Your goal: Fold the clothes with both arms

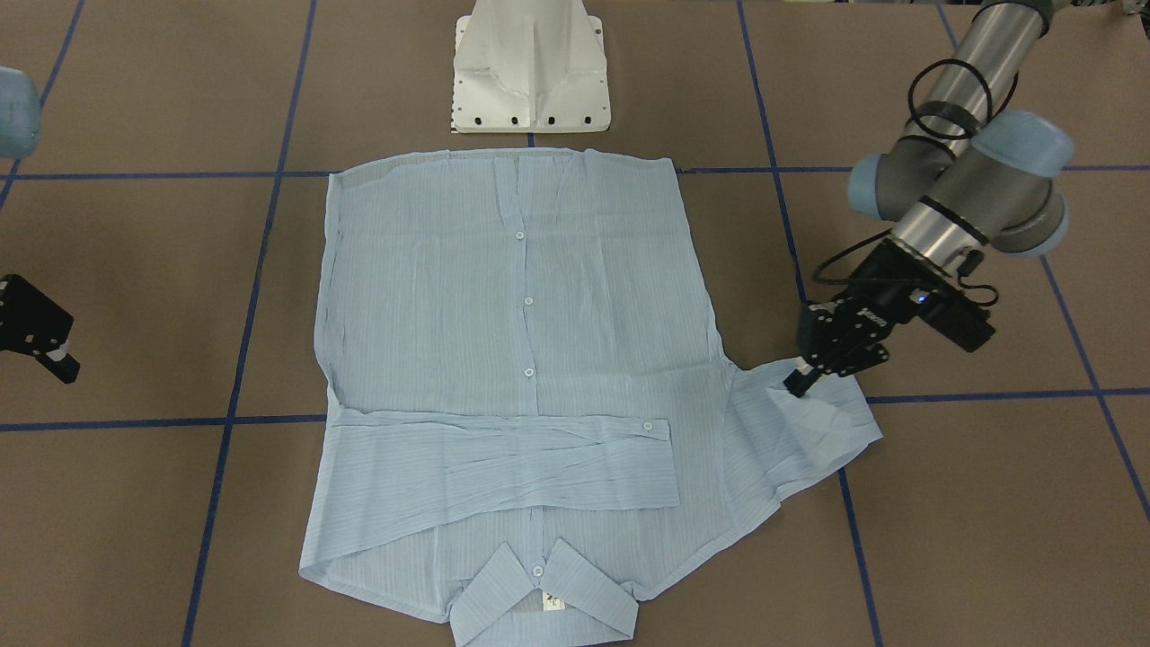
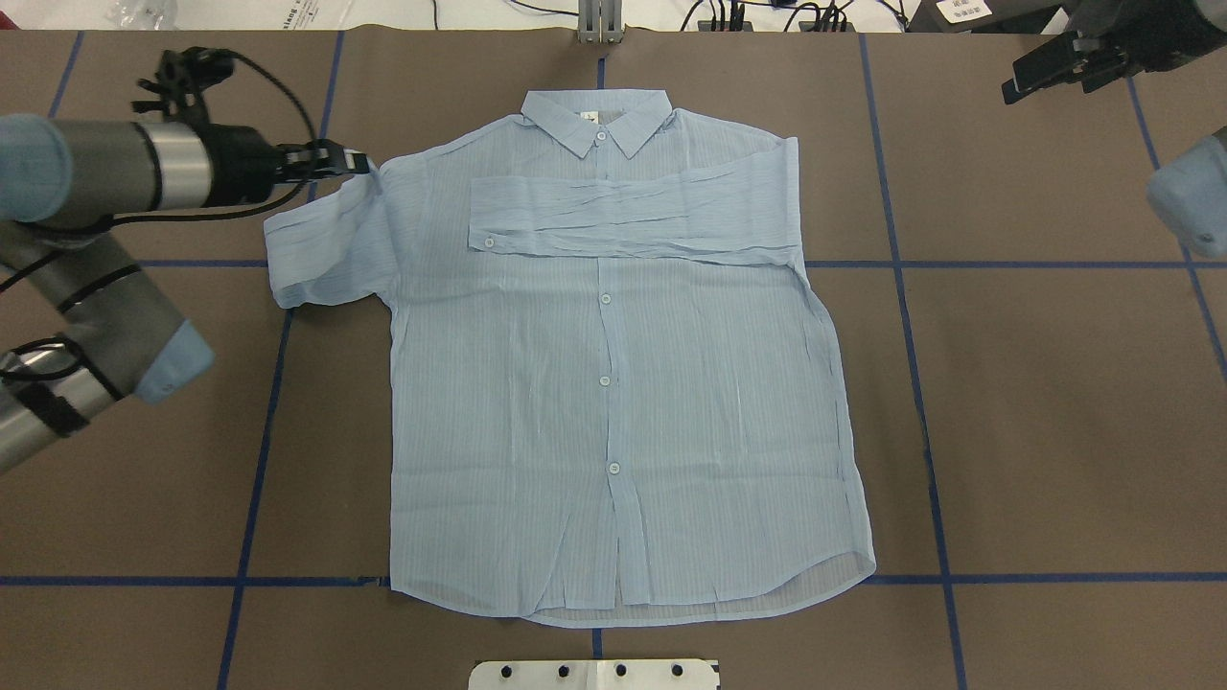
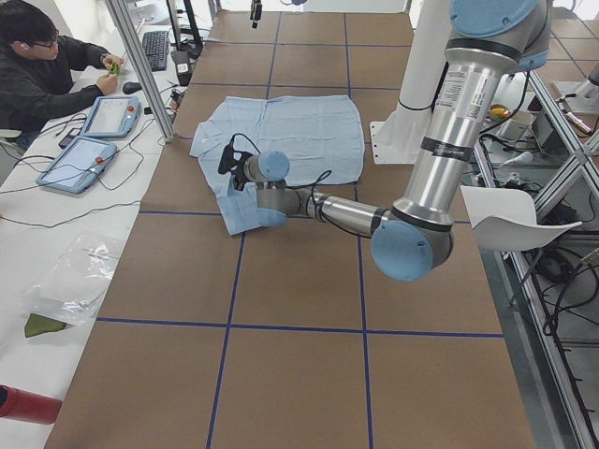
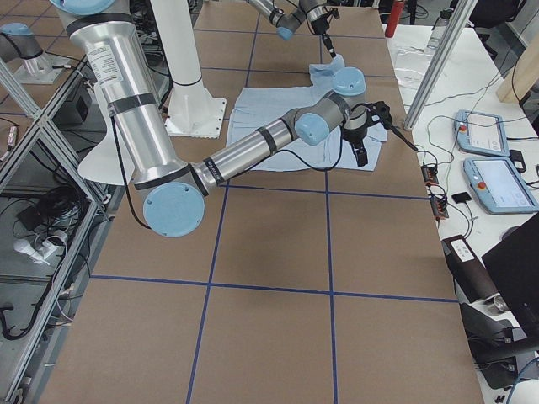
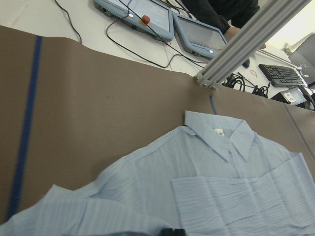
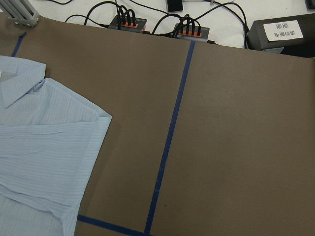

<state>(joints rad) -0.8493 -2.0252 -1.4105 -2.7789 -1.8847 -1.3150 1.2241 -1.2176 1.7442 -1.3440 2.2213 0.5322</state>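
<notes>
Shirt [image 2: 613, 383] flat on the counter [image 2: 1054, 431], one sleeve [image 2: 633, 216] folded across its chest; my left jaws look pinched narrow on the other sleeve [image 2: 321, 244], so I'd carry it across next, though the right jaws are wide open

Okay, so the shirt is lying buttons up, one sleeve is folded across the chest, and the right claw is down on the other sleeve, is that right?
Not quite. It is the left claw that is down on the other sleeve; the right claw is well clear of the shirt. The overhead exterior view shows this. The rest holds: buttons up, one sleeve folded across the chest.
</notes>
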